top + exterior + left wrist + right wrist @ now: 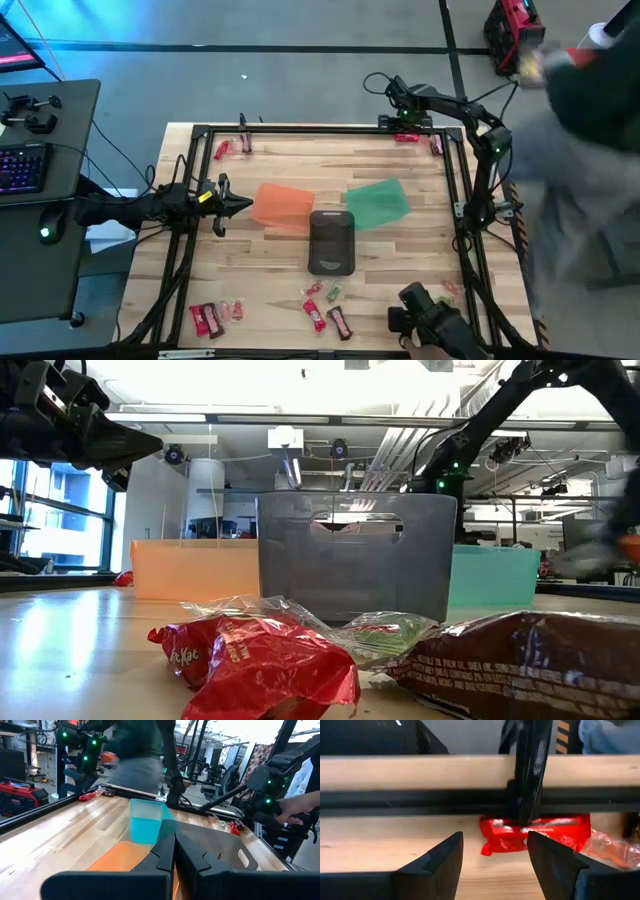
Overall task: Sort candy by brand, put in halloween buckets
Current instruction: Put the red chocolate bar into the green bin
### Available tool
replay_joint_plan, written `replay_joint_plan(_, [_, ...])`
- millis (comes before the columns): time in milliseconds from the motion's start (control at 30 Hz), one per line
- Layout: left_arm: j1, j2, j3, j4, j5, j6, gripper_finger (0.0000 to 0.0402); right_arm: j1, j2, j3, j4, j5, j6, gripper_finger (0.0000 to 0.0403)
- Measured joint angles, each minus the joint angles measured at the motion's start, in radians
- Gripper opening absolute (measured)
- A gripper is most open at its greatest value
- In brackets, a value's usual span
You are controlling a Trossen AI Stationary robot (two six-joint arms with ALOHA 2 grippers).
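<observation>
Right gripper [495, 855] spread open over a red candy [535, 832] at the desk's [260, 270] far edge.
We see its wrapper lying flat along the rail; left gripper [240, 205] closed beside the orange bucket [283, 205].

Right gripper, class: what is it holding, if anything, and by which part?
Nothing. The right gripper stands open at the table's far edge, its fingers apart and bare, with a red candy wrapper lying on the wood just ahead of them, not yet gripped.
</observation>
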Motion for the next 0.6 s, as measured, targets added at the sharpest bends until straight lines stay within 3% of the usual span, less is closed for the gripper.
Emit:
replay_joint_plan(400, [0.000,0.000,0.000,0.000,0.000,0.000,0.0001,0.002,0.048,-0.002,-0.030,0.088,-0.030,0.0183])
replay_joint_plan(600, [0.000,0.000,0.000,0.000,0.000,0.000,0.0001,0.007,0.048,-0.002,-0.022,0.100,-0.057,0.0147])
